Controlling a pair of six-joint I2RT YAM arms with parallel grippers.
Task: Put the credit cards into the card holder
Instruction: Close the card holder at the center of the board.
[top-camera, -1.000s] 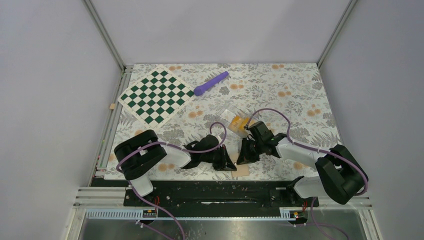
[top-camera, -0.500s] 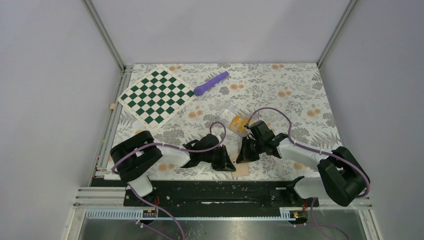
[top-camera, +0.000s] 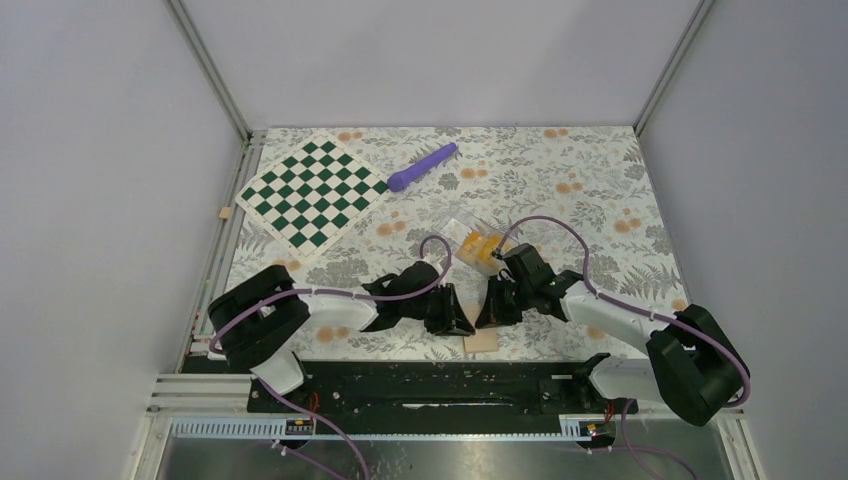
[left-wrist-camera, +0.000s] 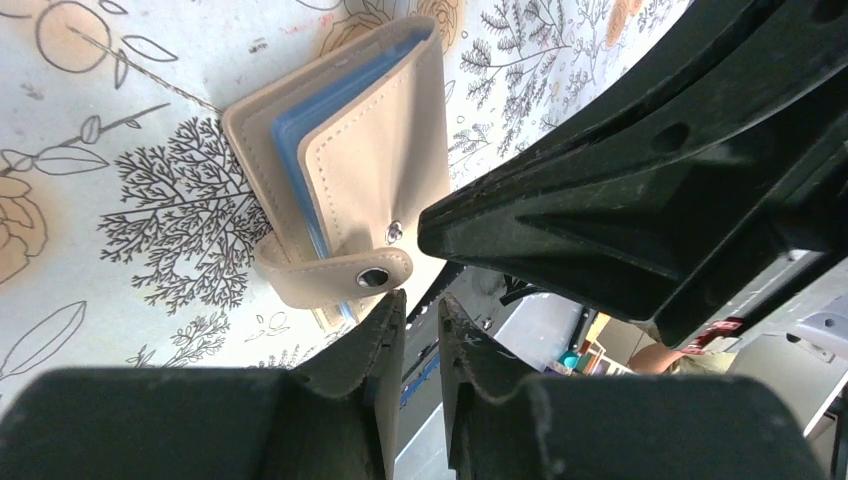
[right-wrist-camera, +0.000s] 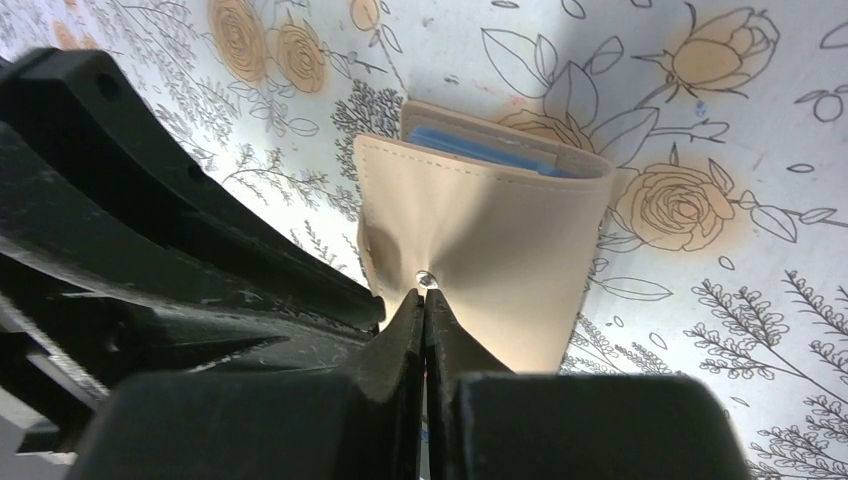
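The right hand (right-wrist-camera: 425, 300), pinched closed, touched the top of the folded tan wallet (right-wrist-camera: 500, 230), while the left hand (left-wrist-camera: 420, 300), narrowly parted and empty, hung just beside it.

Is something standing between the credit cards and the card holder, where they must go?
Yes. The left gripper and right gripper lie between the credit cards, in their clear case, and the card holder. The holder is also folded shut over its blue pockets.

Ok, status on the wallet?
Left gripper barely open beside unsnapped strap. Right gripper shut on wallet flap. Cards in clear case; grippers blocking.
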